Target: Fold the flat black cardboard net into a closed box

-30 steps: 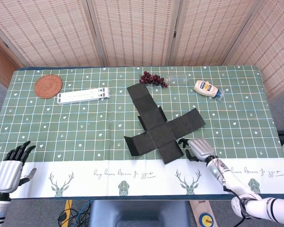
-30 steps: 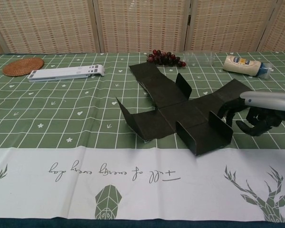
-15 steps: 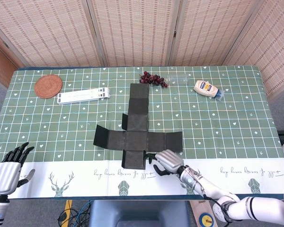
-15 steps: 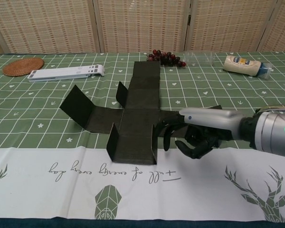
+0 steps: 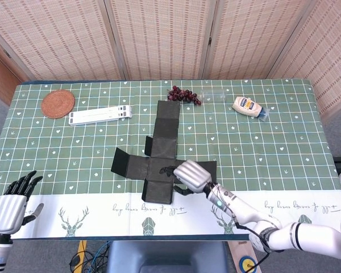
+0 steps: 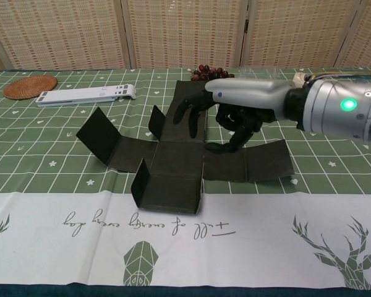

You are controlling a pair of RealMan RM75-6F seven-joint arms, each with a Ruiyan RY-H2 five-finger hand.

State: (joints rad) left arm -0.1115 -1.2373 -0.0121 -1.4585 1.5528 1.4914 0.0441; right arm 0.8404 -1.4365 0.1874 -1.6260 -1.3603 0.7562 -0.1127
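The black cardboard net [image 5: 159,162] is laid out like a cross on the green bench [image 5: 74,148], with its long arm running away from the robot. The right robot hand [image 5: 188,175] is held over the net, just right of its middle square. Its dark fingers [image 6: 195,114] are curled down and spread a little, and nothing is gripped in them. The fingertips do not touch the card. To the left of this hand, the net's far-left flap [image 6: 99,136] is tipped up, and small flaps [image 6: 139,180] stand up along the near square's edges. The near square reaches onto the white strip [image 6: 80,235] along the bench edge.

Beyond this hand, a bunch of grapes [image 5: 183,95] lies at the net's far end. A white bottle [image 5: 247,106] lies further right.

The left robot hand [image 5: 11,199] is far to the left, at the near bench corner, with fingers apart and nothing held. Bare cloth and the net's left part lie between the two hands.
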